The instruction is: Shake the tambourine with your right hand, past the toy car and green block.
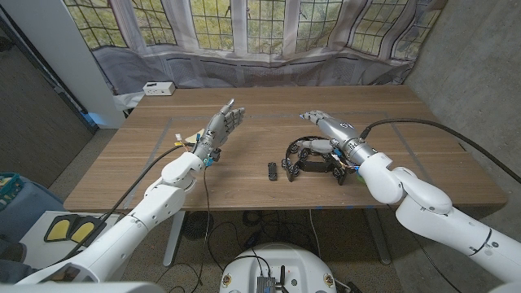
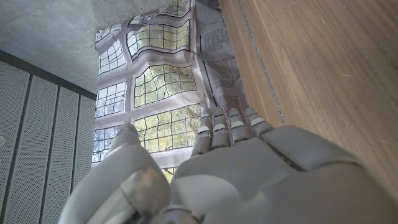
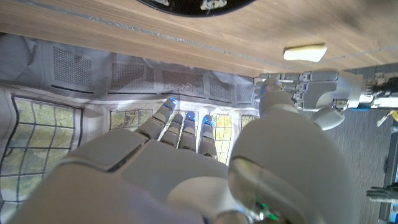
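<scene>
The right hand (image 1: 320, 122) is seen above the table with its fingers stretched out and apart, and nothing is held in it; in the right wrist view the same hand (image 3: 180, 162) is shown with its fingers (image 3: 186, 127) extended toward the window. Just beneath and beside its wrist, one tambourine (image 1: 312, 159) is seen lying on the wooden table (image 1: 440, 155); it is black and ring-shaped, and whether it is touched by the forearm cannot be told. A part of its rim (image 3: 199, 5) is caught in the right wrist view.

Just beside the tambourine, toward the robot's left, one small dark object (image 1: 273, 170) is seen lying on the table; it is too small to be made out as the toy car.

The left hand (image 1: 222, 126) is held up over the table, well apart from the tambourine, with its fingers straight and nothing gripped. In the left wrist view that hand (image 2: 249, 168) is shown with fingers (image 2: 219, 127) pointing toward the window. It is also caught in the right wrist view (image 3: 311, 93).

One small white box (image 1: 157, 88) is seen at the far left corner of the table. What is inside it cannot be told.
</scene>
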### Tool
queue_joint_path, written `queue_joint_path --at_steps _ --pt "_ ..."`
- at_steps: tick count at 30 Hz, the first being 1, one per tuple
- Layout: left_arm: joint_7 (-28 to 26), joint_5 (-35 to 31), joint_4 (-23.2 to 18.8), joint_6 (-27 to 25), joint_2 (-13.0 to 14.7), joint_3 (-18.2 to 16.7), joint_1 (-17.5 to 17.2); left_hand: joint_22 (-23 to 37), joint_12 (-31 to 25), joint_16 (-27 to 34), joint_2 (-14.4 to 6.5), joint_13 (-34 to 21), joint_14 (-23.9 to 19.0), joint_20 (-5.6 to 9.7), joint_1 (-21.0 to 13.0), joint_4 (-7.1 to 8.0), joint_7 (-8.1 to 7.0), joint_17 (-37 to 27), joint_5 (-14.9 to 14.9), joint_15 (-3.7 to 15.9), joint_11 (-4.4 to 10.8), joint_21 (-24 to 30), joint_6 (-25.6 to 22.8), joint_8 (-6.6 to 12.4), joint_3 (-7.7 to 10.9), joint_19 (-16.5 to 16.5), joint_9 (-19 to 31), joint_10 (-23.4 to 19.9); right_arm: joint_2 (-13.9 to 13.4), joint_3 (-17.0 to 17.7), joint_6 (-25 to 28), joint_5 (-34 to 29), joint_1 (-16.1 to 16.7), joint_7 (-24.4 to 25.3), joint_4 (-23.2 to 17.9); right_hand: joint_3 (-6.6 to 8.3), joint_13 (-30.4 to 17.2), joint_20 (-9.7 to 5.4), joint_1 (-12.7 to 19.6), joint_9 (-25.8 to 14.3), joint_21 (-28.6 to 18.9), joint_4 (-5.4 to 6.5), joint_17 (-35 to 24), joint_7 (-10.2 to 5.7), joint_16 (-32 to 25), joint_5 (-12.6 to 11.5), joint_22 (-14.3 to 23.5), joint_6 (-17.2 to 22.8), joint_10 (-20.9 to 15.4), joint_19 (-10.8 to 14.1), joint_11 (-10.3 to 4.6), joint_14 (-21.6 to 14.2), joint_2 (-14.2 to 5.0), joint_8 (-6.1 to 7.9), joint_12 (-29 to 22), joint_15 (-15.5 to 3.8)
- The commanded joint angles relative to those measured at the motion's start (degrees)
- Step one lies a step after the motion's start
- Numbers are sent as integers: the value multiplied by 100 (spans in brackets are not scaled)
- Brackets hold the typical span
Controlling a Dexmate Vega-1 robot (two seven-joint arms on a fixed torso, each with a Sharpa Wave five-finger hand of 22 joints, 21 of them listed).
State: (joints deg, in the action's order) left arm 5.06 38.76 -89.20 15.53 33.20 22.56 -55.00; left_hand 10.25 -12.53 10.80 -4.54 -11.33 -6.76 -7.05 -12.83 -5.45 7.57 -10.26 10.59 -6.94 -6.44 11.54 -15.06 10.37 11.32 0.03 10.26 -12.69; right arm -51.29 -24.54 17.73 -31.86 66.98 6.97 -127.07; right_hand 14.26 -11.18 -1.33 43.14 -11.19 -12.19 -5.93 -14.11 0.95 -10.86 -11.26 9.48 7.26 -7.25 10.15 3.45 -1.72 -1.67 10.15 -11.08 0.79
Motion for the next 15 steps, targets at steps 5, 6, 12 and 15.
queue_joint_path --at_steps 5,6,12,15 --pt "128 75 38 119 66 -101 -39 8 29 5 -25 -14 -29 76 -24 -41 9 -10 -9 34 -15 11 144 -34 34 71 11 -5 361 375 -792 1179 181 1026 381 -26 7 -19 -272 2 28 103 1 193 -47 7 24 -233 140 67 49 45 -50 -8 33 5" --pt "128 68 31 120 72 -101 -39 8 31 4 -25 -14 -29 89 -25 -42 14 -10 -10 34 -15 13 151 -32 35 78 10 -1 365 411 -837 1275 189 1027 403 -31 8 -16 -294 2 32 113 2 208 -47 11 24 -244 143 65 48 53 -56 -5 32 20" --pt "148 64 -5 107 75 -83 -33 7 32 1 -24 -13 -22 95 -29 -47 59 -9 -10 38 -20 10 152 -19 38 78 10 2 499 640 -1319 2049 234 1054 666 -59 10 -12 -412 6 51 161 8 305 -61 27 24 -211 133 61 87 49 -75 39 16 37" --pt "166 46 -27 91 97 -71 -23 7 33 0 -24 -13 -20 107 -31 -50 66 -8 -10 35 -16 11 157 -15 39 85 9 4 548 702 -1558 2353 241 1042 786 -83 13 -8 -512 5 63 188 23 317 -78 37 24 4 83 73 93 23 -75 134 -11 46"
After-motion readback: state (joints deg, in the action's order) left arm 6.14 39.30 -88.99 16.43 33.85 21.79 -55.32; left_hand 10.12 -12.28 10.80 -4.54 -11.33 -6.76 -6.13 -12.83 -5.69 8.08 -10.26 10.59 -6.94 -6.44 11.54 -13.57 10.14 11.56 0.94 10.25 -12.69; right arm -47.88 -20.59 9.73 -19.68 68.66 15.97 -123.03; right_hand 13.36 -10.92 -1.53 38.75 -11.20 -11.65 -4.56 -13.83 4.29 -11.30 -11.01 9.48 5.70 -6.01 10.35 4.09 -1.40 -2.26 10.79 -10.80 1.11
